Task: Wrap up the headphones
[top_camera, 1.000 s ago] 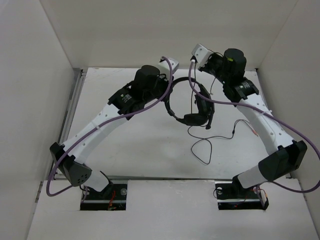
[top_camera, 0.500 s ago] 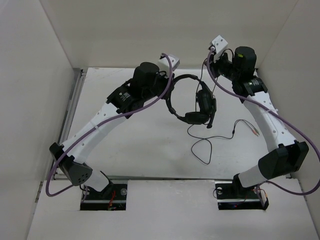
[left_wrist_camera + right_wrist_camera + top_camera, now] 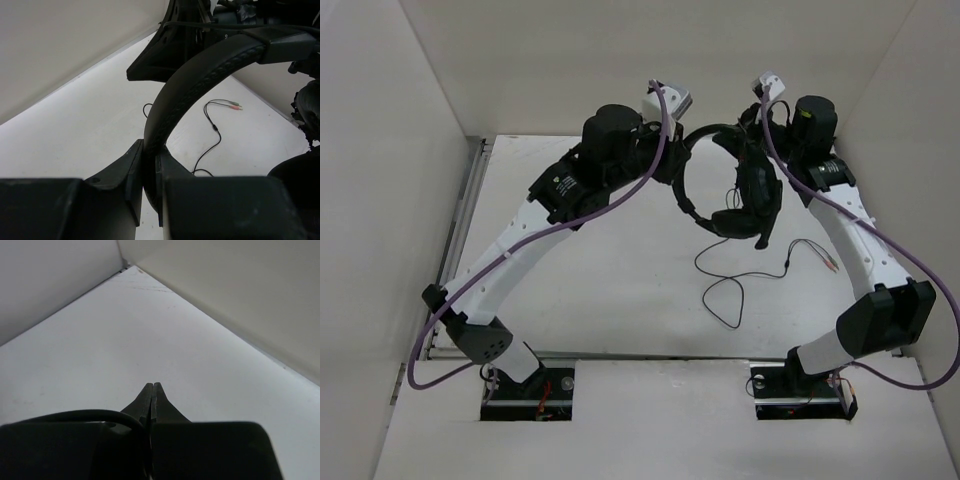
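Note:
The black headphones (image 3: 757,190) hang in the air above the back of the table. My left gripper (image 3: 149,160) is shut on their curved headband (image 3: 200,85), at about (image 3: 672,162) in the top view. My right gripper (image 3: 151,386) is high at the back right (image 3: 750,122), jaws pressed together, with a thin black cable (image 3: 75,415) running into their base. The rest of the cable (image 3: 735,290) trails down onto the table in a loop and ends in two coloured plugs (image 3: 830,262), which also show in the left wrist view (image 3: 235,105).
White walls close the table (image 3: 570,290) in on the left, back and right. A metal rail (image 3: 460,230) runs along the left edge. Purple arm cables (image 3: 650,185) hang beside both arms.
The headphones have risen and shifted right and toward the back. My left gripper carried the headband up. My right gripper turned, its fingertips moving only a little.

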`<control>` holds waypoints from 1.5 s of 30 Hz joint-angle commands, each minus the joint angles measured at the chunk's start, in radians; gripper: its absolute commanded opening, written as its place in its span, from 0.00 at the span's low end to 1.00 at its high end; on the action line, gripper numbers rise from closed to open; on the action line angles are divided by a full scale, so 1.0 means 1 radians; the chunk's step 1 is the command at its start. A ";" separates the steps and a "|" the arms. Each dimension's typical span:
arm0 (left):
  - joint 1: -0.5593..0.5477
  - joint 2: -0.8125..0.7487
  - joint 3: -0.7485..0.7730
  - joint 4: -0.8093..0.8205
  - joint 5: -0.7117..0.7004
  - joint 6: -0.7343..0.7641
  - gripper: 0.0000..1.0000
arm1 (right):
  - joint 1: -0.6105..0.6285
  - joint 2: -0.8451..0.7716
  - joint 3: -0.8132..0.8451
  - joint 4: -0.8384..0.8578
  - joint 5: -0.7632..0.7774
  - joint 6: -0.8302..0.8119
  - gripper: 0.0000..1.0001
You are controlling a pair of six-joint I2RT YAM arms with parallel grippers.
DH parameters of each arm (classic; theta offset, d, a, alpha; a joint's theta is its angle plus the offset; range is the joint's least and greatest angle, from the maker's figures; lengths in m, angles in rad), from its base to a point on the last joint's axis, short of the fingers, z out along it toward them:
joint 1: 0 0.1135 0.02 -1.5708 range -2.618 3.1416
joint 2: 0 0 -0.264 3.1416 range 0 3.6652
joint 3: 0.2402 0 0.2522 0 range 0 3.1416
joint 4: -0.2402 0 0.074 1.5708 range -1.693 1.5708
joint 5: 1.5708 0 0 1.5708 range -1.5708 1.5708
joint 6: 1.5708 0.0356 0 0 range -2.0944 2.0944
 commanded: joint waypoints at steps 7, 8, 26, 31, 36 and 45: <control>0.013 0.038 0.125 0.080 0.034 -0.087 0.00 | -0.069 -0.026 -0.092 0.369 -0.272 0.496 0.17; 0.013 0.044 0.137 0.080 0.035 -0.090 0.00 | -0.072 -0.026 -0.102 0.410 -0.289 0.548 0.19; 0.122 0.225 0.522 0.112 -0.023 -0.130 0.00 | 0.038 -0.089 -0.516 0.817 -0.341 0.905 0.41; 0.169 0.254 0.581 0.140 -0.087 -0.158 0.00 | 0.092 -0.121 -0.610 0.809 -0.330 0.880 0.42; 0.188 0.260 0.582 0.155 -0.165 -0.164 0.00 | 0.133 -0.137 -0.635 0.817 -0.333 0.882 0.41; 0.209 0.294 0.608 0.194 -0.284 -0.164 0.00 | 0.237 -0.106 -0.616 0.786 -0.323 0.854 0.40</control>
